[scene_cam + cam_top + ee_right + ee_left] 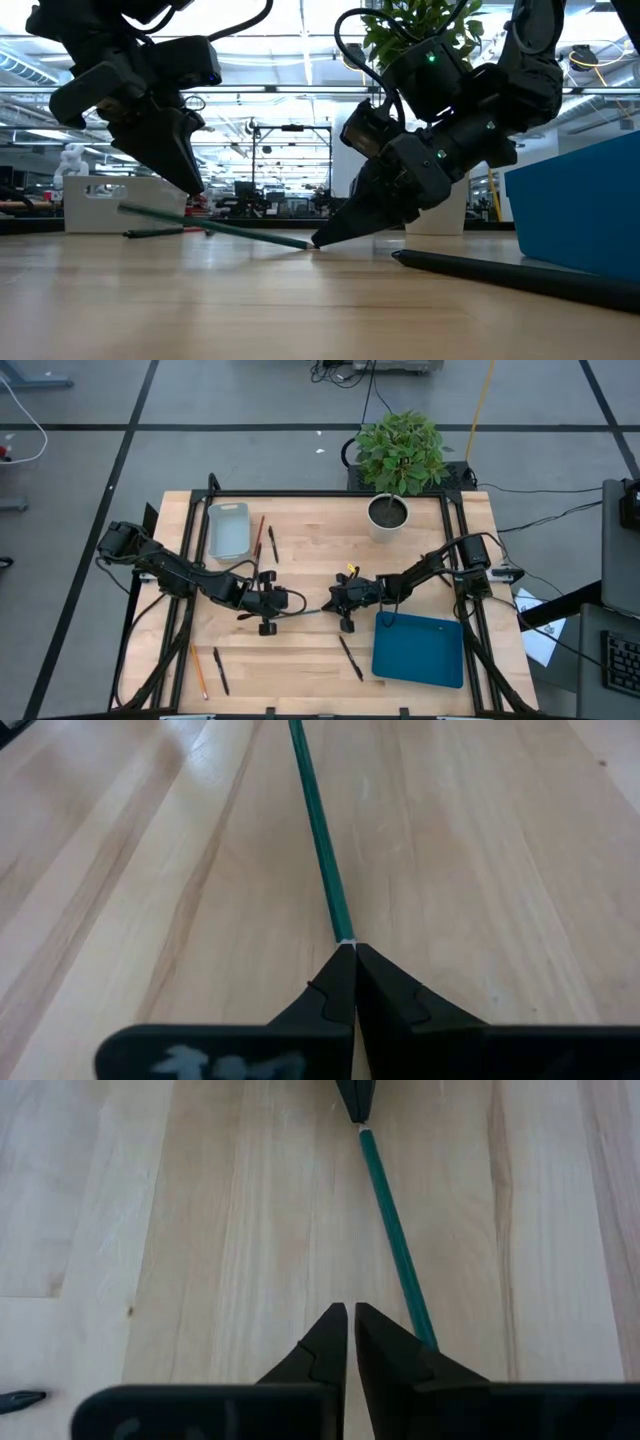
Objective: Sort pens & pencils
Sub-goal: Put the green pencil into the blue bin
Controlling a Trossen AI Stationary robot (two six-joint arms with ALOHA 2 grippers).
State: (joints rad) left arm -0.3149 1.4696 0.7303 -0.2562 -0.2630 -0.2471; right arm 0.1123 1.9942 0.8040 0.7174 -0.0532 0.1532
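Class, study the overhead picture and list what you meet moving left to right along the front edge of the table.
Orange pencil → black pen → another black pen → blue tray.

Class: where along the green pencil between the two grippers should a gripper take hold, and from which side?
Grip the bare mid-shaft of the green pencil from straight above, fingers across its width. It is thin, one end is pinched by the right gripper, and the left gripper crowds the other.
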